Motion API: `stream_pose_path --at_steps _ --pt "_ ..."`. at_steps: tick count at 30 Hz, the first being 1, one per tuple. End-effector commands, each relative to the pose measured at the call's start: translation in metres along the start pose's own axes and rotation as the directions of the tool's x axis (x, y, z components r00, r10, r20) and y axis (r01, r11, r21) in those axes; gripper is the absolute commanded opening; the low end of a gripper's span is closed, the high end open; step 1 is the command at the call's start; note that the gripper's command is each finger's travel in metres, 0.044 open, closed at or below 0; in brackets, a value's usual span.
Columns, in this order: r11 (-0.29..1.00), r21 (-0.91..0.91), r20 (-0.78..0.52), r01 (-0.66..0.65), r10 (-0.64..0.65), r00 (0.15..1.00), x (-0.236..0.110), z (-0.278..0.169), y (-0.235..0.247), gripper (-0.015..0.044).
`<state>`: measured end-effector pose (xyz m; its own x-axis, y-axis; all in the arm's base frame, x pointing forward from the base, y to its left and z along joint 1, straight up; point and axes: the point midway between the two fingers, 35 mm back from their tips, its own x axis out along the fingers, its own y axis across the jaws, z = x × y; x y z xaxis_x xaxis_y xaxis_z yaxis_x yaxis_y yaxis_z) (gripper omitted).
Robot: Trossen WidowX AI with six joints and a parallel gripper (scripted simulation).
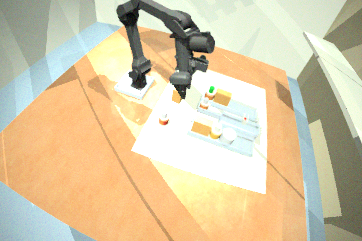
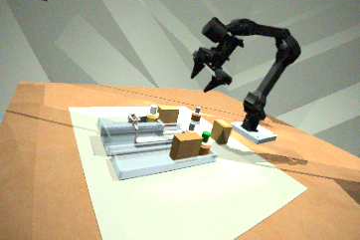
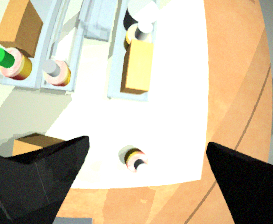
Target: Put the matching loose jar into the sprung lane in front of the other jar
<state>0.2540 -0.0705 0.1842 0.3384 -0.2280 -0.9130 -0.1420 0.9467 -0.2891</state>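
Observation:
My gripper (image 1: pixel 183 96) (image 2: pixel 199 84) (image 3: pixel 148 145) is wide open and empty, in the air above the mat. The loose jar (image 1: pixel 163 119) (image 2: pixel 196 116) (image 3: pixel 136 160) has a grey cap and a pale label over a brown-yellow body. It stands alone on the white mat and shows between the open fingers, well below them, in the wrist view. A similar grey-capped jar (image 1: pixel 204 104) (image 3: pixel 58 73) stands in the middle lane, at its front end; a block partly hides it in the exterior view. The pusher plate is too small to make out; a small red-and-white part (image 1: pixel 245 119) (image 2: pixel 133 119) shows toward the lane's back.
A green-capped jar (image 1: pixel 210 94) (image 2: pixel 205 146) (image 3: pixel 16 64) and a brown block (image 1: pixel 223 97) (image 2: pixel 186 145) (image 3: pixel 20 26) occupy one side lane. The other holds a block (image 1: pixel 201 128) (image 3: pixel 137 67), a yellow jar (image 1: pixel 215 132) and a white-topped jar (image 1: pixel 228 135). A separate block (image 1: pixel 176 96) (image 2: pixel 221 131) stands on the mat.

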Motion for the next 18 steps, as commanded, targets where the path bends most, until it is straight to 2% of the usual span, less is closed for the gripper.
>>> stream_pose_path --at_steps 1,4,14,18 --pt "0.985 0.041 -0.208 -0.168 0.173 0.963 0.036 -0.050 -0.015 0.0440" --pt "0.961 0.089 -0.270 -0.261 0.276 0.922 0.047 -0.075 -0.019 0.0440" --pt "0.959 0.093 -0.273 -0.268 0.283 0.919 0.051 -0.074 -0.021 0.0440" --pt "0.959 0.093 -0.273 -0.268 0.283 0.919 0.081 -0.082 -0.012 0.0440"
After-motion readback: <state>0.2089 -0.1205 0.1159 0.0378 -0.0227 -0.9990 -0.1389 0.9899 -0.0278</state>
